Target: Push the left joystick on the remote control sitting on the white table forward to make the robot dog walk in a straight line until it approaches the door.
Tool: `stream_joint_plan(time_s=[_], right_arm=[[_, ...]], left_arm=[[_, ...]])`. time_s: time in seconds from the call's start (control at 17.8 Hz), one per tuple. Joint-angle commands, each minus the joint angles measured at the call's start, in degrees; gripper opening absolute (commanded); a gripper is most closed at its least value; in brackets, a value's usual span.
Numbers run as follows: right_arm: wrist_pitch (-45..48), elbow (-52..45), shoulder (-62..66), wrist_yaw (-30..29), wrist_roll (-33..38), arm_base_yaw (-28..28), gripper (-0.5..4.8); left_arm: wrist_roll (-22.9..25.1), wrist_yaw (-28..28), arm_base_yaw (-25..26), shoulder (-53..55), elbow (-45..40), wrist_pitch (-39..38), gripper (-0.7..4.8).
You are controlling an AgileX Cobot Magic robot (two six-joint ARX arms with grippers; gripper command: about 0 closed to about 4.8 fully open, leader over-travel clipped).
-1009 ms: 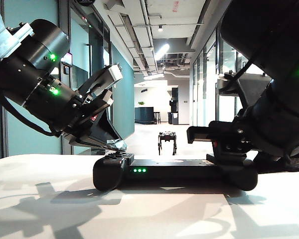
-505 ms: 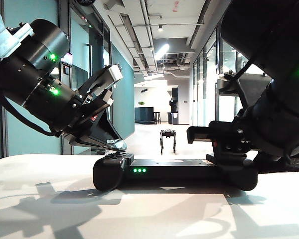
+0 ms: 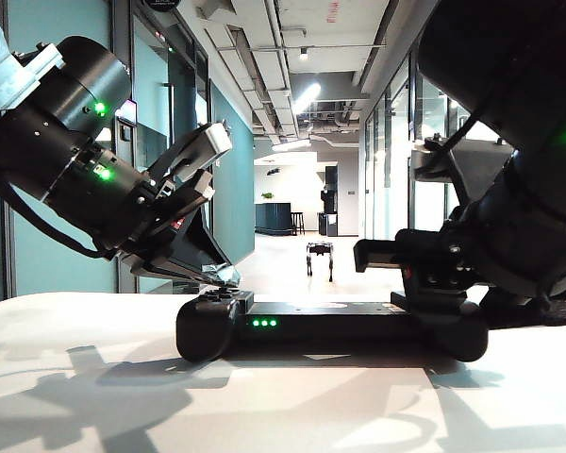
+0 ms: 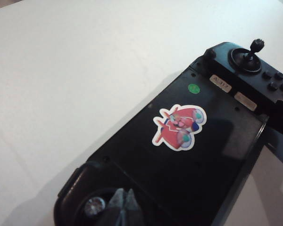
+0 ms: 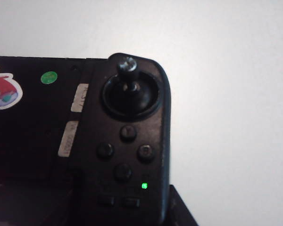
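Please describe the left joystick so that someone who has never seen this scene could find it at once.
On the white table lies a wide black remote control bearing a red cartoon sticker. The left joystick is at the end under the left gripper, whose tips rest beside it. The other stick, by the right gripper, stands untouched.

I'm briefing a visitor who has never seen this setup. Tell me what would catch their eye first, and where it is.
Two bulky black arms crowd the exterior view: the left gripper rests its tip at the remote control's left end, and the right gripper grips the other end. The controller lies on the white table, with a red cartoon sticker on its middle. Far down the corridor stands the robot dog.
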Motion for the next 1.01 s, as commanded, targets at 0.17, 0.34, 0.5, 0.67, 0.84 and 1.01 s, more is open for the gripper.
stream_joint_plan(time_s=[0.17, 0.34, 0.5, 0.67, 0.84, 1.01], right_arm=[[0.57, 0.13, -0.28, -0.46, 0.2, -0.04, 1.07], [0.57, 0.13, -0.28, -0.46, 0.22, -0.04, 1.07], [0.59, 0.13, -0.28, -0.46, 0.2, -0.04, 1.07], [0.57, 0.13, -0.26, -0.46, -0.48, -0.04, 1.07], [0.59, 0.13, -0.24, -0.46, -1.51, -0.07, 1.31], [0.59, 0.13, -0.26, -0.48, -1.51, -0.04, 2.07]], left_arm=[[-0.63, 1.57, 0.07, -3.58, 0.28, -6.93, -0.06], [-1.31, 1.55, 0.07, -10.91, 0.28, -13.03, -0.06], [-5.09, 1.11, 0.07, -18.91, 0.28, -19.41, -0.06], [-8.63, -3.17, 0.07, -26.67, 0.31, -26.4, -0.06], [-9.09, -9.53, 0.04, -32.15, 0.31, -32.13, -0.06], [-10.19, -10.03, 0.04, -35.28, 0.31, -33.59, -0.06]])
